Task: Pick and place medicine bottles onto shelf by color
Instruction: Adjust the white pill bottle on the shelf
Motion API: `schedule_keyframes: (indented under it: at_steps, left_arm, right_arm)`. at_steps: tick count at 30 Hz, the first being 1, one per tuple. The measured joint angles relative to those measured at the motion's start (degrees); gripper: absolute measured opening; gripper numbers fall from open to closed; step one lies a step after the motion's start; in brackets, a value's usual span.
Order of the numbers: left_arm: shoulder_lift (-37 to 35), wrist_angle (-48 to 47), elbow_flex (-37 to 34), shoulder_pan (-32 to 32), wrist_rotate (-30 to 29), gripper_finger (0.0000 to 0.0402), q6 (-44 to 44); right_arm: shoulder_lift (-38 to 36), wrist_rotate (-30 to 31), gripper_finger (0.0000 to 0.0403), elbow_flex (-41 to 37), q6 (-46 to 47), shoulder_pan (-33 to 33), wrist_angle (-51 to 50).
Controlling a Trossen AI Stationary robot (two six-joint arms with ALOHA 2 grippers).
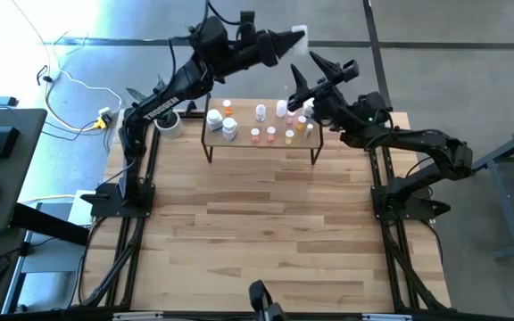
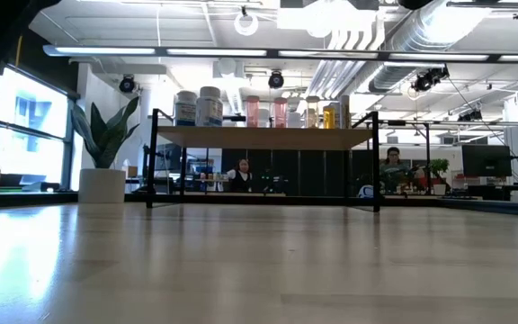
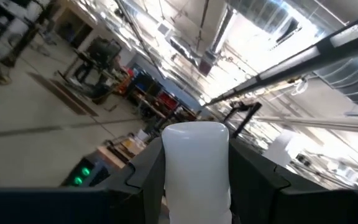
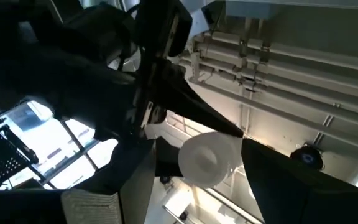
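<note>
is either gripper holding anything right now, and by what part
The left gripper holds a white bottle by its sides, raised beyond the shelf. The right gripper is open beside it, holding nothing.

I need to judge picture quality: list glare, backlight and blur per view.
High view: window glare washes the top left floor. Low view: the shelf and bottles are backlit by ceiling lights. Left wrist view: the white bottle is close and soft, the background fairly sharp.

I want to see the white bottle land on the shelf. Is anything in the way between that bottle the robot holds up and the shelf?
Yes, the right gripper blocks it. The left gripper holds the white bottle up beyond the shelf. The right gripper hangs open nearby, in the path. Bottles crowd the right side; there is bare board at the front.
</note>
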Motion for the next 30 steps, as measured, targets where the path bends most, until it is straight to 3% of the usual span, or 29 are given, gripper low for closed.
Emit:
schedule_keyframes:
  at_steps: [10, 22, 30]
  left_arm:
    - [1.90, 2.73, 0.02, -2.21, -2.26, 0.0138, -1.11]
    - [2.25, 2.57, 0.00, -3.38, -4.65, 0.0138, -2.06]
    - [2.41, 2.92, -0.02, -3.34, -5.96, 0.0138, -1.65]
  right_arm:
    - [-0.04, 4.54, 0.0229, 0.00, -4.32, 0.00, 0.48]
    - [0.02, 5.49, 0.0228, 0.00, -4.02, -0.70, 3.27]
    - [0.02, 6.74, 0.0161, 0.00, -4.29, -0.44, 2.80]
